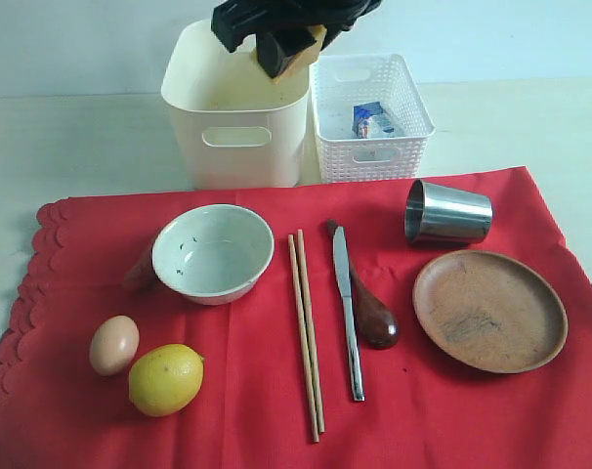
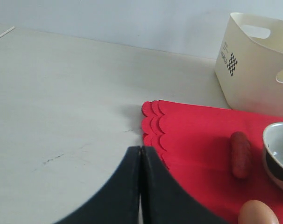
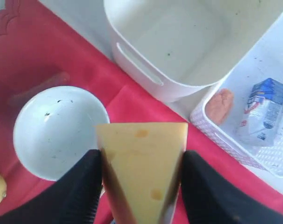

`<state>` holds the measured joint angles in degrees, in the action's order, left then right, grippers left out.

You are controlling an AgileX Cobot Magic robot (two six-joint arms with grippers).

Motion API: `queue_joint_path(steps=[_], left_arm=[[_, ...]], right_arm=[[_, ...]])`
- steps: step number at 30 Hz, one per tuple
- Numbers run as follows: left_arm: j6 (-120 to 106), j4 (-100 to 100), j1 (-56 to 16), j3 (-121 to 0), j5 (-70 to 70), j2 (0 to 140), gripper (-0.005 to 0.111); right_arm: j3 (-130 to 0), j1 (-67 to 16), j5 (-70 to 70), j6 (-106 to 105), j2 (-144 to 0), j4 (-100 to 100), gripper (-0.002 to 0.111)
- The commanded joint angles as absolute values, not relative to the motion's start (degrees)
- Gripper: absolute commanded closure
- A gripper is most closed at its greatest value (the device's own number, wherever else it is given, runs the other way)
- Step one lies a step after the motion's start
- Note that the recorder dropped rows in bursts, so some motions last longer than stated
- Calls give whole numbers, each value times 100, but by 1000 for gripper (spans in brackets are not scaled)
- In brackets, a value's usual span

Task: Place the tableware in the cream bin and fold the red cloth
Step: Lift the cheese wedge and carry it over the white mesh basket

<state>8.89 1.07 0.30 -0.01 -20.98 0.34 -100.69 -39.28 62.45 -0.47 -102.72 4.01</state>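
Observation:
On the red cloth (image 1: 276, 391) lie the pale bowl (image 1: 213, 252), two chopsticks (image 1: 306, 332), a steel knife (image 1: 347, 308), a dark wooden spoon (image 1: 374, 315), a steel cup (image 1: 447, 212) on its side and a wooden plate (image 1: 489, 310). The cream bin (image 1: 235, 127) stands behind the cloth. My right gripper (image 1: 286, 44) hangs above the bin's right rim, shut on a yellow cheese wedge (image 3: 141, 140). My left gripper (image 2: 140, 150) is shut and empty, low over bare table beside the cloth's scalloped edge (image 2: 153, 126); the exterior view does not show it.
A white lattice basket (image 1: 369, 117) beside the bin holds a milk carton (image 1: 374, 120) and a pinkish sausage (image 3: 219, 106). An egg (image 1: 113, 344) and a lemon (image 1: 165, 379) lie on the cloth's front left. A red sausage (image 2: 240, 154) lies at the bowl's left side.

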Motion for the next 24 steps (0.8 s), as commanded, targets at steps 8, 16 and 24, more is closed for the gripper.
queue_joint_path(steps=[8, 16, 24], left_arm=[[898, 111, 6, 0, -2044, 0, 107], [898, 111, 6, 0, -2044, 0, 107], [898, 111, 6, 0, -2044, 0, 107]], right_arm=[[-10122, -3165, 5559, 69, -10725, 448, 108], [-10162, -2650, 5191, 298, -11479, 448, 108], [-10640, -2229, 5028, 450, -12266, 448, 108]])
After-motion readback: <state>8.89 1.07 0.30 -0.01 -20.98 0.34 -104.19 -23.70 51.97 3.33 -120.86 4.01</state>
